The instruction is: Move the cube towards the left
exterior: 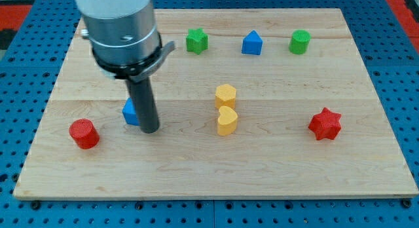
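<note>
A blue cube (130,113) sits at the board's left, mostly hidden behind my rod. My tip (150,130) rests on the board right against the cube's right side. A red cylinder (84,133) lies to the lower left of the cube.
A green star (196,40), a blue triangular block (251,43) and a green cylinder (300,42) line the view's top. A yellow hexagon block (225,95) and a yellow heart (226,120) sit in the middle. A red star (325,124) is at the right. The wooden board (209,169) ends beyond each block row.
</note>
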{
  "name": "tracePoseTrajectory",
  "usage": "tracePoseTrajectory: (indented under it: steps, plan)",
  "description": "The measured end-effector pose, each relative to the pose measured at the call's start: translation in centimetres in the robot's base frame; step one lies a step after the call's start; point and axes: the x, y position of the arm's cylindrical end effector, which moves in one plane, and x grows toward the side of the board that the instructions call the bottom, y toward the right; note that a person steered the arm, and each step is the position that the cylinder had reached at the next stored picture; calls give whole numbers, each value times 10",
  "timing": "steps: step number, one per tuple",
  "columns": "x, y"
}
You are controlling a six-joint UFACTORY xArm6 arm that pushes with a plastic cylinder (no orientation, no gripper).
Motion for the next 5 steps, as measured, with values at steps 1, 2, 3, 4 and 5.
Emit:
tracePoseTrajectory:
  steps: [1,2,3,4,5]
  plan:
    - [5,-20]
    - [5,-22]
    - [5,-39]
    - [4,-55]
    - [3,-55]
